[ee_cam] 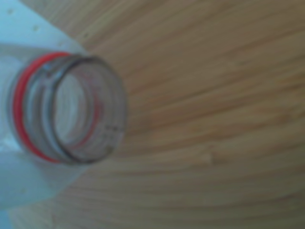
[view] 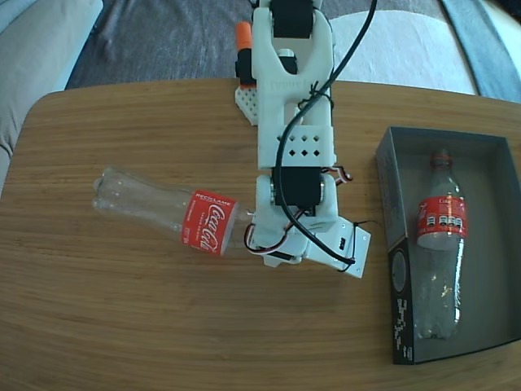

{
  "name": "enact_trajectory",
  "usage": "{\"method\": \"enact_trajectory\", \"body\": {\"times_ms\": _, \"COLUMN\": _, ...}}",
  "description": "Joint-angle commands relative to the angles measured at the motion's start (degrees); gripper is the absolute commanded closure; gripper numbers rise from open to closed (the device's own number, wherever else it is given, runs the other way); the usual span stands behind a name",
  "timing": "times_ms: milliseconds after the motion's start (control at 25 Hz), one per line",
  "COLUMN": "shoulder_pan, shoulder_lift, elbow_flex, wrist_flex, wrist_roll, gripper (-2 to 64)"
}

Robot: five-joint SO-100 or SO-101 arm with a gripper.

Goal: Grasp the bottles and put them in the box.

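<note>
the gripper (view: pixel 248 238) has its jaws pinching the neck of the bottle (view: pixel 167 217), which lies on its side on the wooden table (view: pixel 122 326), well left of the box (view: pixel 396 244) in the fixed view. a second bottle (view: pixel 441 244) lies inside the box.

in the wrist view the open mouth (ee_cam: pixel 78 109) fills the left side.

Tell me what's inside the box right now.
One bottle lies lengthwise in the box, neck toward the far end. The floor beneath the bottle is hidden.
</note>
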Motion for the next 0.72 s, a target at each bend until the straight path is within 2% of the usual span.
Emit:
{"method": "enact_trajectory", "body": {"times_ms": 0, "shoulder_pan": 0.0, "shoulder_lift": 2.4, "elbow_flex": -2.4, "wrist_flex": 0.6, "wrist_roll": -0.2, "gripper": 58.5}}
{"method": "enact_trajectory", "body": {"times_ms": 240, "shoulder_pan": -1.2, "shoulder_lift": 10.3, "elbow_flex": -10.6, "wrist_flex": 2.3, "wrist_roll": -1.1, "gripper": 61.9}}
{"method": "enact_trajectory", "body": {"times_ms": 320, "shoulder_pan": -1.9, "shoulder_lift": 12.6, "elbow_flex": -13.5, "wrist_flex": 3.6, "wrist_roll": -4.0, "gripper": 61.9}}
{"method": "enact_trajectory", "body": {"times_ms": 440, "shoulder_pan": -5.0, "shoulder_lift": 16.4, "elbow_flex": -19.1, "wrist_flex": 8.3, "wrist_roll": -10.0, "gripper": 61.9}}
{"method": "enact_trajectory", "body": {"times_ms": 680, "shoulder_pan": -16.2, "shoulder_lift": 22.0, "elbow_flex": -29.5, "wrist_flex": 13.9, "wrist_roll": -22.0, "gripper": 61.9}}
